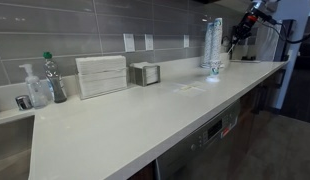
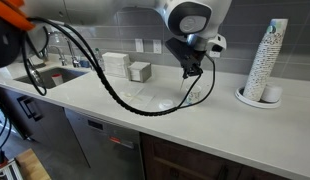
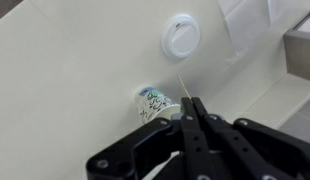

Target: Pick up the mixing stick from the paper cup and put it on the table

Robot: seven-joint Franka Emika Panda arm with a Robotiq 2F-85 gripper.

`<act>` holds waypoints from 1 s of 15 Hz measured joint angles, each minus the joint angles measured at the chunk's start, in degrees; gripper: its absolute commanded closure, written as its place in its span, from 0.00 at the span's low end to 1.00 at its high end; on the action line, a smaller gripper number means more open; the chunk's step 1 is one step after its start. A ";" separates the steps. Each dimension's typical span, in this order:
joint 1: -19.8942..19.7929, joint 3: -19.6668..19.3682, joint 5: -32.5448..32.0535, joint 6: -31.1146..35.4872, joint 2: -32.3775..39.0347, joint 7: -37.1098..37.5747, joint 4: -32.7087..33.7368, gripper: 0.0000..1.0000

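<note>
- Long off-white table [image 1: 145, 125] runs the length of the room, smooth and glossy, with a straight front edge; it also shows in an exterior view [image 2: 115, 112].
- Grey tiled wall [image 1: 75, 30] behind it, with white outlets [image 1: 129, 42] set into the tiles.
- At the far end there is a sink [image 2: 57, 76] let into the surface, and a soap bottle [image 1: 35, 88] stands near it.
- A dishwasher [image 2: 100, 142] sits under the counter, and a black cable [image 2: 105, 88] loops across the top.
- A tall stack of cups [image 2: 267, 55] stands in a white dish [image 2: 245, 99], well apart from the arm.
- The gripper [image 2: 191, 68] hangs above the table, clear of the surface.
- In the wrist view the gripper [image 3: 188, 103] has its jaws pinched together on the mixing stick [image 3: 182, 78], a thin pale sliver reaching out from between the tips.
- The paper cup [image 3: 155, 100], small and printed, sits on the bare table just beside those tips; the stick's free end points past it over open counter, apparently not inside the cup.
</note>
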 measured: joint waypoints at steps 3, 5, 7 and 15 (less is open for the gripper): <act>0.04 0.45 0.00 -2.10 -5.05 -8.03 -7.82 0.99; 0.11 1.15 0.41 -3.18 -8.36 -11.78 -13.33 0.99; 0.15 2.19 2.02 -5.43 -10.93 -14.04 -18.06 0.99; 1.05 1.95 6.28 -13.65 -12.40 -15.45 -20.91 0.97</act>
